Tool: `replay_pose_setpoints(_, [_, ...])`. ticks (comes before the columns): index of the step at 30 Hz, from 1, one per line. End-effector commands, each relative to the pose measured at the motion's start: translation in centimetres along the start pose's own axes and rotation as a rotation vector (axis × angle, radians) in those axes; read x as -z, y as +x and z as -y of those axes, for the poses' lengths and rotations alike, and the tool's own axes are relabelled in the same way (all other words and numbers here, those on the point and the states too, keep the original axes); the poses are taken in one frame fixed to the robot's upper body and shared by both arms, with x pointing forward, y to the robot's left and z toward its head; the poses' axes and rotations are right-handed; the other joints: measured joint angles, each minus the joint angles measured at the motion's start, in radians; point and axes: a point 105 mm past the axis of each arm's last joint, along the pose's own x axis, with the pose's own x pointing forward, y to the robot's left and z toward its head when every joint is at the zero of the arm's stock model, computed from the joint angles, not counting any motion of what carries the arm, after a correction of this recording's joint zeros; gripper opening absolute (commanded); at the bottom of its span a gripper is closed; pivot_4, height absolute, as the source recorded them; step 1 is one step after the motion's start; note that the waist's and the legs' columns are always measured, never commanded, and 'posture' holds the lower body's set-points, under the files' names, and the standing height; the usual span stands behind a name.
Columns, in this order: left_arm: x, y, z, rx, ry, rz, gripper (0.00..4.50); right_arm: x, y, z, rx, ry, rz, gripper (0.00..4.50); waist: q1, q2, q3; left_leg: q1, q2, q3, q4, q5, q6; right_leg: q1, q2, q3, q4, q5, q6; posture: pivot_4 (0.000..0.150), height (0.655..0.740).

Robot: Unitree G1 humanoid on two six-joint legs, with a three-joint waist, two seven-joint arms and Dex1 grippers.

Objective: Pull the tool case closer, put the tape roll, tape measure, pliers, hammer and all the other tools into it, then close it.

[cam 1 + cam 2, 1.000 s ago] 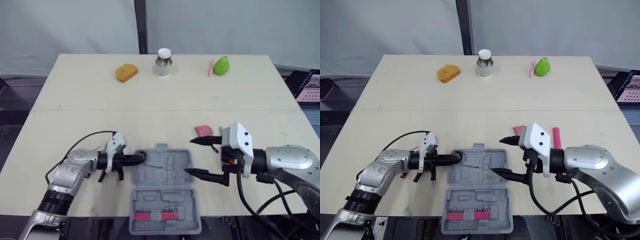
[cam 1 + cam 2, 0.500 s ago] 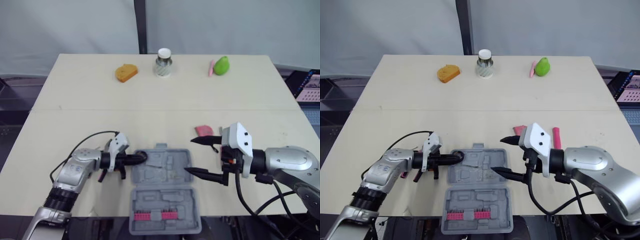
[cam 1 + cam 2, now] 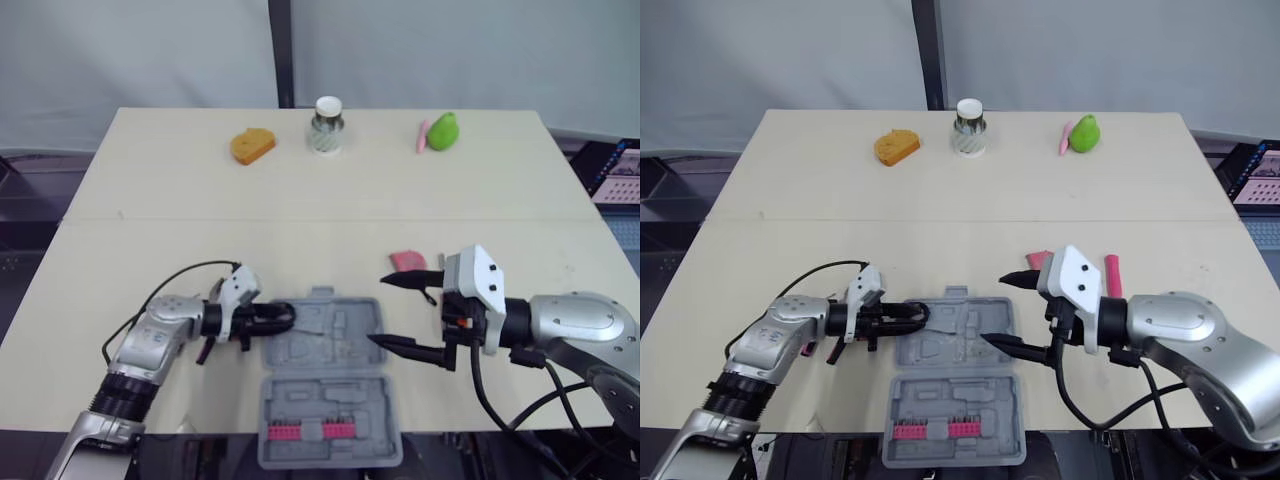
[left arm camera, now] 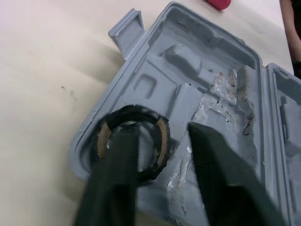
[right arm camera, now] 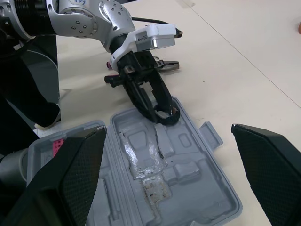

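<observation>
The grey tool case (image 3: 345, 335) lies open near the table's front edge, with a row of red bits (image 3: 305, 432) in its nearer half. A black tape roll (image 4: 161, 140) rests in the case's far left corner. My left gripper (image 3: 278, 320) is over that corner and open; one finger (image 4: 123, 155) lies across the roll's hole and the other (image 4: 214, 160) stands apart over the tray. My right gripper (image 3: 381, 312) hovers open at the case's right edge, holding nothing. A red-handled tool (image 3: 205, 350) lies under my left wrist.
A pink piece (image 3: 407, 261) lies just behind the right gripper, and a pink handle (image 3: 1112, 275) beside its wrist. Along the far edge stand an orange object (image 3: 252, 145), a white-lidded jar (image 3: 327, 125) and a green pear-like object (image 3: 443, 131).
My left gripper has opened and let go of the tape roll, which now lies in the case's corner. The right arm has not moved.
</observation>
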Motion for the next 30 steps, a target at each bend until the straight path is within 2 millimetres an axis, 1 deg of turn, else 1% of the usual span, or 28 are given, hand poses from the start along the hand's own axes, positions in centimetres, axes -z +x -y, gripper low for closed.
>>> replay_pose_setpoints(1, [-0.2,-0.2,-0.1,-0.006,0.010,0.004,3.00,-0.5,0.1,-0.4,-0.007,-0.026,0.026,4.50,0.000,0.000,0.000,0.000,0.000,0.000,0.000,0.000,0.000,0.000,0.000,0.000,0.000,0.000,0.000,0.150,0.7400])
replay_pose_setpoints(4, [-0.8,-0.6,0.1,0.002,0.012,0.020,3.00,-0.6,0.1,-0.5,-0.010,-0.024,0.027,4.50,0.000,0.000,0.000,0.000,0.000,0.000,0.000,0.000,0.000,0.000,0.000,0.000,0.000,0.000,0.000,0.150,0.7400])
replay_pose_setpoints(8, [-2.1,-1.6,0.5,0.016,0.019,0.042,3.00,-0.6,0.1,-0.6,-0.013,-0.021,0.029,4.50,0.000,0.000,0.000,0.000,0.000,0.000,0.000,0.000,0.000,0.000,0.000,0.000,0.000,0.000,0.000,0.150,0.7400])
replay_pose_setpoints(11, [-3.0,-2.0,0.3,-0.008,0.046,0.070,3.00,-0.6,0.1,-0.6,-0.014,-0.018,0.030,4.50,0.001,0.000,0.000,0.000,0.000,0.000,0.000,0.000,0.000,0.000,0.000,0.000,0.000,0.000,0.000,0.150,0.7400])
replay_pose_setpoints(12, [-3.2,-2.1,0.1,-0.026,0.062,0.081,2.77,-0.6,0.0,-0.6,-0.013,-0.017,0.031,4.50,0.001,0.000,0.000,0.000,0.000,0.000,0.000,0.000,0.000,0.000,0.000,0.000,0.000,0.000,0.000,0.150,0.7400])
replay_pose_setpoints(14, [-3.4,-2.2,-0.2,-0.051,0.081,0.092,2.11,-0.6,0.0,-0.6,-0.012,-0.015,0.031,4.50,0.001,0.000,0.000,0.000,0.000,0.000,0.000,0.000,0.000,0.000,0.000,0.000,0.000,0.000,0.000,0.150,0.7400])
replay_pose_setpoints(16, [-3.1,-2.0,-0.4,-0.065,0.091,0.088,1.15,-0.5,0.0,-0.6,-0.011,-0.015,0.030,4.50,0.000,0.000,0.000,0.000,0.000,0.000,0.000,0.000,0.000,0.000,0.000,0.000,0.000,0.000,0.000,0.150,0.7400])
replay_pose_setpoints(18, [-2.2,-1.5,-0.5,-0.073,0.102,0.063,0.08,-0.5,0.0,-0.5,-0.010,-0.015,0.030,4.50,0.000,0.000,0.000,0.000,0.000,0.000,0.000,0.000,0.000,0.000,0.000,0.000,0.000,0.000,0.000,0.150,0.7400])
replay_pose_setpoints(22, [-1.4,-1.1,-0.4,-0.070,0.103,0.050,0.03,-0.5,0.0,-0.5,-0.009,-0.015,0.028,4.50,0.000,0.000,0.000,0.000,0.000,0.000,0.000,0.000,0.000,0.000,0.000,0.000,0.000,0.000,0.000,0.150,0.7400])
replay_pose_setpoints(28, [-1.4,-0.9,-0.4,-0.071,0.111,0.073,0.03,-0.4,-0.1,-0.5,-0.007,-0.011,0.025,4.50,0.001,0.000,0.000,0.000,0.000,0.000,0.000,0.000,0.000,0.000,0.000,0.000,0.000,0.000,0.000,0.150,0.7400])
replay_pose_setpoints(30, [-1.4,-0.8,-0.4,-0.068,0.108,0.078,0.55,-0.4,-0.1,-0.5,-0.007,-0.011,0.027,4.50,0.000,0.000,0.000,0.000,0.000,0.000,0.000,0.000,0.000,0.000,0.000,0.000,0.000,0.000,0.000,0.150,0.7400])
